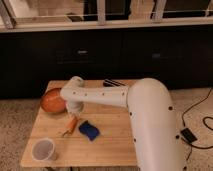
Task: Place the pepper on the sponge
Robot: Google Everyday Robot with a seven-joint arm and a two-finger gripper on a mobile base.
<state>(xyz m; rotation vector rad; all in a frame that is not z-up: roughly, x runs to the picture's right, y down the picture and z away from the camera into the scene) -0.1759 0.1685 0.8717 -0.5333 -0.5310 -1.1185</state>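
Observation:
The slim orange pepper (71, 125) lies or hangs just left of the dark blue sponge (89, 130) on the wooden table (112, 145). My gripper (73, 116) points down at the end of the white arm, directly over the pepper's upper end. The pepper's lower tip reaches toward the table near the sponge's left edge. The gripper's body hides where it meets the pepper, and whether the pepper is lifted off the table does not show.
A round orange bowl (52, 100) stands at the table's back left, close behind the gripper. A white cup (44, 149) is at the front left corner. A black striped item (113, 83) lies at the back edge. The white arm (150, 120) covers the table's right side.

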